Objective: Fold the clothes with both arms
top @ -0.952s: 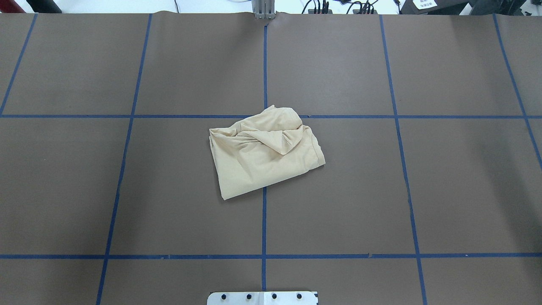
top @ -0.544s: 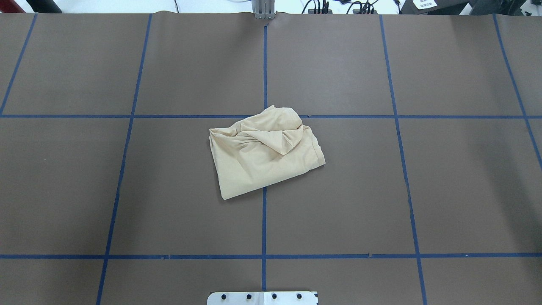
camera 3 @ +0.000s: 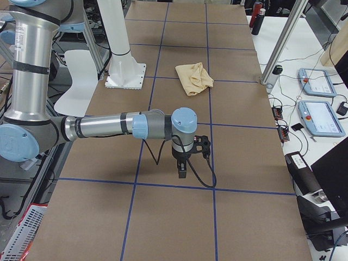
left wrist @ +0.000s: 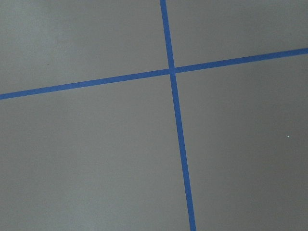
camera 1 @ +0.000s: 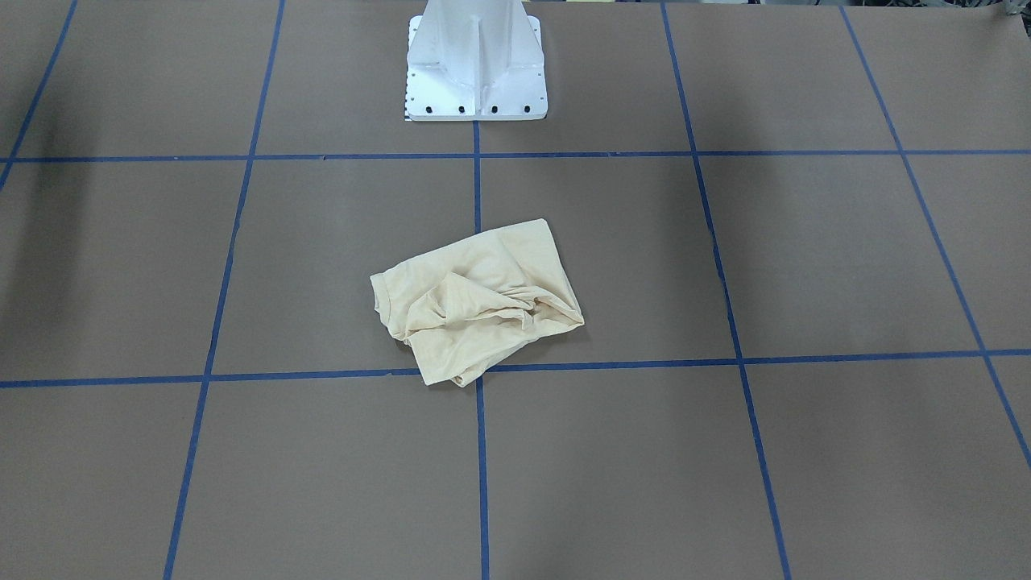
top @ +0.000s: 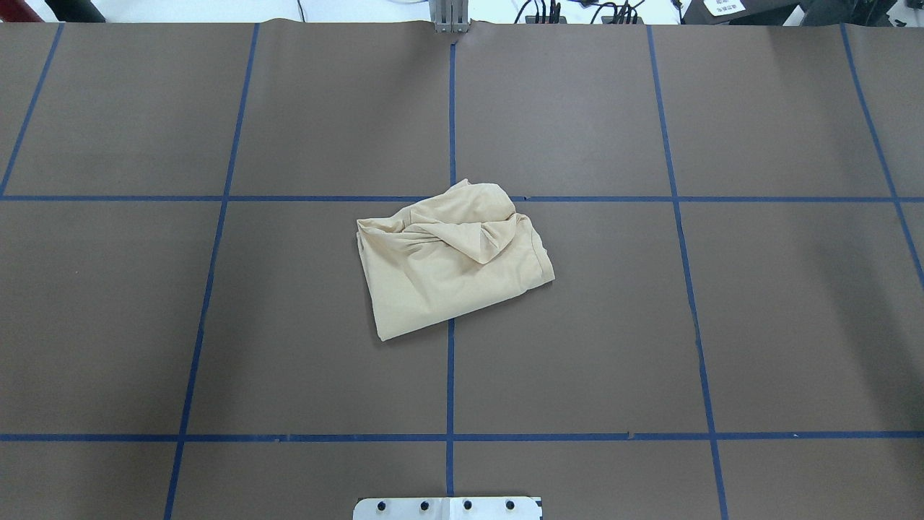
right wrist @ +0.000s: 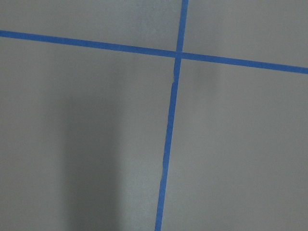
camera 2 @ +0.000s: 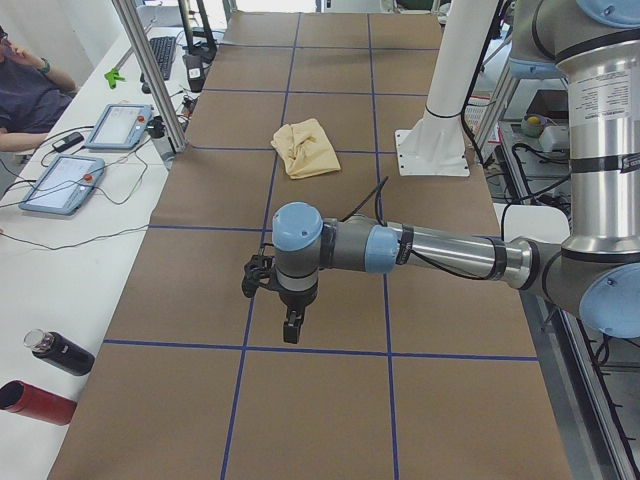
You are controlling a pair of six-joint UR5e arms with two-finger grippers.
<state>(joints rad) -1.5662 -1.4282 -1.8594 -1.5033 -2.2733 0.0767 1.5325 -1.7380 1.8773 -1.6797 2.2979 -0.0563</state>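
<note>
Over the brown table (top: 144, 325), the left arm (camera 2: 440, 250) and right arm (camera 3: 103, 126) stretch level at opposite ends, wrists bent down. The shirt (top: 451, 263) lies bunched at centre, well apart from the left gripper (camera 2: 291, 330) and right gripper (camera 3: 181, 171); whether either is clenched or released cannot be told.

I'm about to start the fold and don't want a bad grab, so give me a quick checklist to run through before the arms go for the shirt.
1. T-shirt on the table: ok, near the middle.
2. Shirt laid flat: not ok, it is a crumpled bundle.
3. Print or neck label showing, for orientation: not ok, neither shows.
4. Cloth free of left gripper: ok; open or shut: cannot tell.
5. Cloth free of right gripper: ok; open or shut: cannot tell.
6. The person away from the arms: ok, at the side desk.
</note>
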